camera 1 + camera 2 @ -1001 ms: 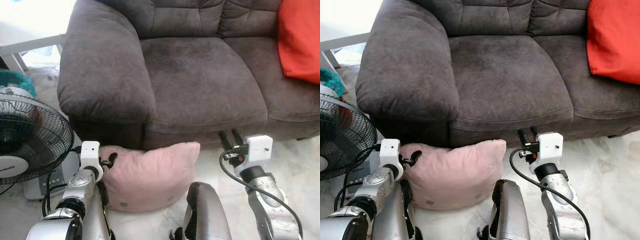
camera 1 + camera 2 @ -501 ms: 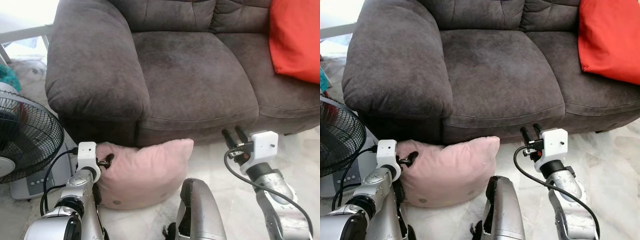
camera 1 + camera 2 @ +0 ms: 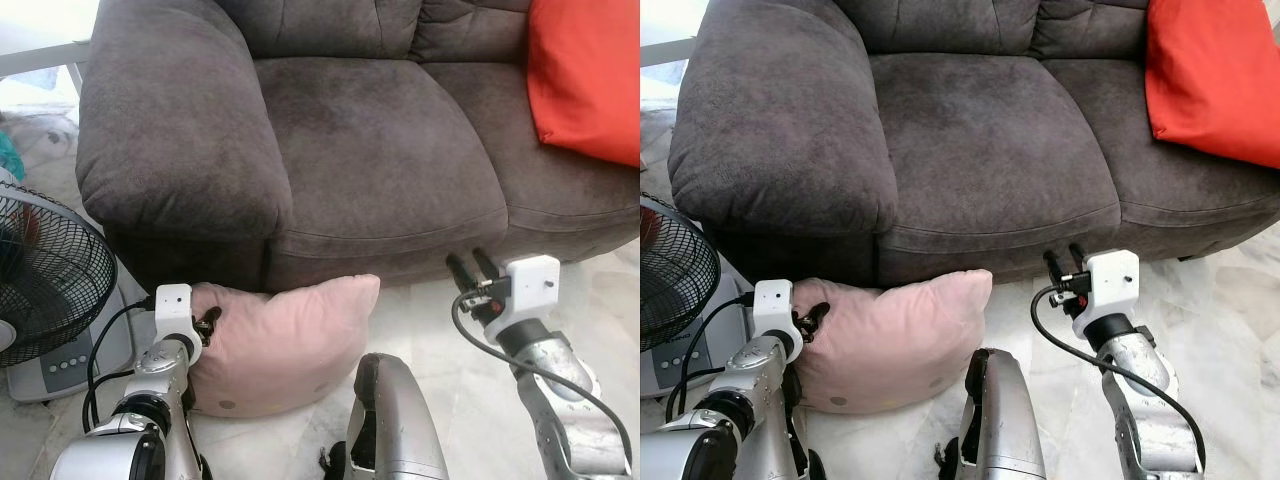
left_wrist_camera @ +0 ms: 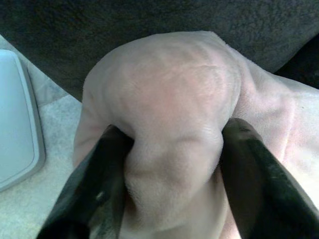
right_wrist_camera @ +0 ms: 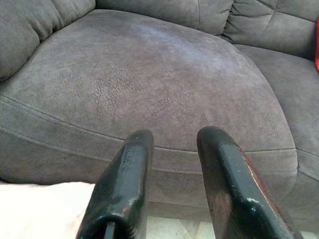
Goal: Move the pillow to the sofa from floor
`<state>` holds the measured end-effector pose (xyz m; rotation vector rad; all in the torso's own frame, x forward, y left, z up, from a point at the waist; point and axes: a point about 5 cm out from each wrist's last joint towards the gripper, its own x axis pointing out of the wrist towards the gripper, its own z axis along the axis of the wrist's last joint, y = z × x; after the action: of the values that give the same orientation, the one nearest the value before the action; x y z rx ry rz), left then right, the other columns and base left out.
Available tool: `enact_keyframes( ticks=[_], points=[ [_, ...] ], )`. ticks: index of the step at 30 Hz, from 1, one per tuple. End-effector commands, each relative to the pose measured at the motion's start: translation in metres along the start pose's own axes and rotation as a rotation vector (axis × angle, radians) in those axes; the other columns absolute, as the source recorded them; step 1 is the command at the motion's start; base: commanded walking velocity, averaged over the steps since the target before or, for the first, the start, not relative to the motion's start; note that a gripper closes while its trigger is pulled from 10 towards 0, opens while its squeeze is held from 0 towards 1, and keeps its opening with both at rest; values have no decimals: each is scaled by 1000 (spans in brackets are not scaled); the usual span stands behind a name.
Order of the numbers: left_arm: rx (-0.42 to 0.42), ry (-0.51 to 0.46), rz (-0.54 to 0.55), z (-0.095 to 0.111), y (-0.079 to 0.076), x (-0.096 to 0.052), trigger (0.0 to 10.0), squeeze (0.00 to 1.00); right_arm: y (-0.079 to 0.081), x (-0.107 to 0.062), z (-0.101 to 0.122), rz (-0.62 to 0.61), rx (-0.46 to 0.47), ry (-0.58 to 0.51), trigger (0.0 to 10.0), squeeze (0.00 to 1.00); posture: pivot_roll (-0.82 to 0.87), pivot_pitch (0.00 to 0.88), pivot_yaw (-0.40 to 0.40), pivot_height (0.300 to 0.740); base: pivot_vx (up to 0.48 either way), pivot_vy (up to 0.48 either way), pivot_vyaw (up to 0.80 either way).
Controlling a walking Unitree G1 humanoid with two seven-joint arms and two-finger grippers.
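Pinching one corner of the pink pillow (image 3: 285,340) is my left gripper (image 4: 172,164); its two black fingers (image 4: 92,189) are closed partway, with a thick fold of fabric bulging between them. The pillow lies on the pale floor (image 3: 420,320), leaning against the front of the grey sofa (image 3: 370,150) just below the armrest (image 3: 180,130). My right gripper (image 3: 472,270) hovers in front of the sofa's base, past the pillow's far corner, touching nothing, its fingers a little apart and empty.

To lift well, I judge the pinch should be firm before I raise anything, since a corner hold on soft stuffing can slip. I would bring the right gripper in to take the pillow's other corner, then raise both together, high enough to clear the seat's front edge, and carry it forward onto the seat cushion (image 3: 380,140). I should keep the left arm off the fan (image 3: 45,270) standing close beside it.

Counting: one pink pillow, one orange cushion (image 3: 585,75) already on the sofa at my right, one sofa, one fan, two grippers.
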<state>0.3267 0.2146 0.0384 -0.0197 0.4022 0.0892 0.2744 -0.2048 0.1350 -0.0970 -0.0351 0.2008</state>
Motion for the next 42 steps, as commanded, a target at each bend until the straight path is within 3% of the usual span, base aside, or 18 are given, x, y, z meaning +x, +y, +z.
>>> enact_keyframes(
  ticks=[1,21,42],
  points=[
    [-7,34,-10,-10,-5,-2,0,0,-6,-5,1,-18,-5,6,10000,0,-5,191,-240,446,0,0,0],
    [50,18,-41,-8,-6,-2,0,0,0,1,-3,-23,16,0,10000,0,24,170,-219,446,0,0,0],
    [47,3,-42,-9,-6,-3,0,0,7,3,-6,-11,36,-2,10000,0,43,146,-202,446,0,0,0]
  ],
)
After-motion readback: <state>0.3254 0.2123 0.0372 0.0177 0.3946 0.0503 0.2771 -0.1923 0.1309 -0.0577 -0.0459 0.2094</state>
